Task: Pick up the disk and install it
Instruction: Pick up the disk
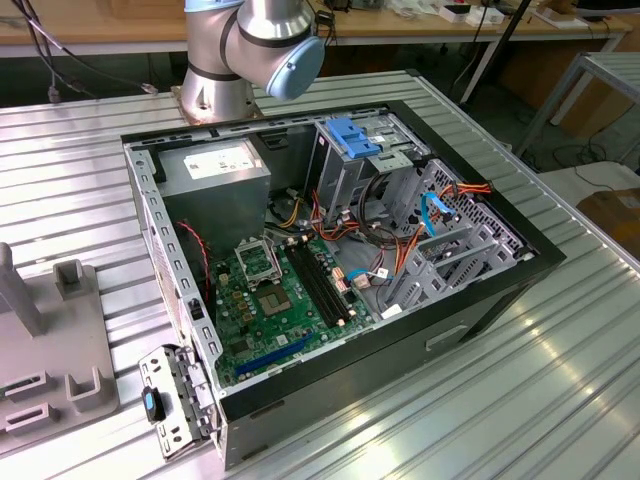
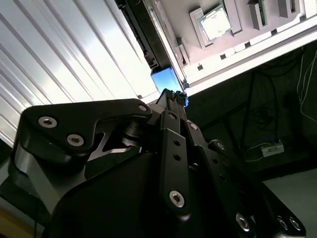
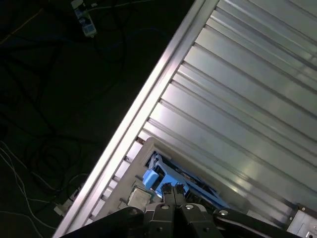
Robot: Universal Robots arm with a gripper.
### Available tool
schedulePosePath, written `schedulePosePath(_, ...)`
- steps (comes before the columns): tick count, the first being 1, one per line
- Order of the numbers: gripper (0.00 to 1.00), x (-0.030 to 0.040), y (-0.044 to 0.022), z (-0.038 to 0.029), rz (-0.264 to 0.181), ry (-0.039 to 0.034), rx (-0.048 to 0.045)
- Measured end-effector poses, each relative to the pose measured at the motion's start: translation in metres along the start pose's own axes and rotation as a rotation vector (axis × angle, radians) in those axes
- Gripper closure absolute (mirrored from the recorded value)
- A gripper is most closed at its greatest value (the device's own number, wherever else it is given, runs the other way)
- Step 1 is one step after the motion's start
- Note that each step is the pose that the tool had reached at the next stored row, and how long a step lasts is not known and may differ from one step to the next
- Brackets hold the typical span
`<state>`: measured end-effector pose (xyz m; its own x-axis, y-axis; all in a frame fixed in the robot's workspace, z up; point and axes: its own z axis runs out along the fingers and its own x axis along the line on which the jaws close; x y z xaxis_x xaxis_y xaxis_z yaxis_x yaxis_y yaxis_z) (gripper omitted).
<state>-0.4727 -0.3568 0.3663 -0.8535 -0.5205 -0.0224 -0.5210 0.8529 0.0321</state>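
The jaws are closed at the blue rail of the disk point(image 3: 152, 178), near the bench point(image 3: 237, 99) edge; a shallow pinch could let it fall.

Open computer case point(image 1: 400, 352), mid-bench point(image 1: 560, 400): green motherboard point(image 1: 275, 300), grey power supply point(image 1: 215, 165), blue carrier point(image 1: 352, 135) atop drive cage point(image 1: 338, 175). Arm base point(image 1: 215, 95) at far edge. Grey fixture point(image 1: 60, 345) at the exterior view's left edge.

Case point(image 1: 400, 350) sits on table point(image 1: 520, 400) (disk point(image 3: 151, 178) in fixture point(image 3: 141, 149) near edge)
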Motion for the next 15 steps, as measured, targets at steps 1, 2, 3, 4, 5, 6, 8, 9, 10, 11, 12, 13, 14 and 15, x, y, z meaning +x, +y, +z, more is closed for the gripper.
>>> schedulePosePath(1, 0.89, 0.0, 0.0, 0.0, -0.015, 0.0005, -0.0003)
schedulePosePath(2, 0.89, 0.0, 0.0, 0.0, -0.028, 0.0008, -0.0006)
schedulePosePath(3, 0.89, 0.0, 0.0, 0.0, -0.043, 0.0013, -0.0009)
schedulePosePath(4, 0.89, 0.0, 0.0, 0.0, -0.057, 0.0017, -0.0012)
schedulePosePath(5, 0.89, 0.0, 0.0, 0.0, -0.067, 0.002, -0.0014)
schedulePosePath(6, 0.89, 0.0, 0.0, 0.0, -0.09, 0.0026, -0.0018)
schedulePosePath(8, 0.89, 0.0, 0.0, 0.0, -0.12, 0.0035, -0.0024)
schedulePosePath(9, 0.89, 0.0, 0.0, 0.0, -0.133, 0.0038, -0.0027)
schedulePosePath(10, 0.89, 0.0, 0.0, 0.0001, -0.152, 0.0043, -0.003)
schedulePosePath(11, 0.89, 0.0, 0.0, 0.0001, -0.171, 0.0049, -0.0034)
schedulePosePath(12, 0.89, 0.0, 0.0, 0.0, -0.184, 0.0053, -0.0037)
schedulePosePath(13, 0.89, 0.0, 0.0, 0.0001, -0.198, 0.0057, -0.004)
schedulePosePath(14, 0.89, 0.0, 0.0, 0.0001, -0.206, 0.0059, -0.0042)
schedulePosePath(15, 0.89, 0.0, 0.0, 0.0001, -0.213, 0.0062, -0.0043)
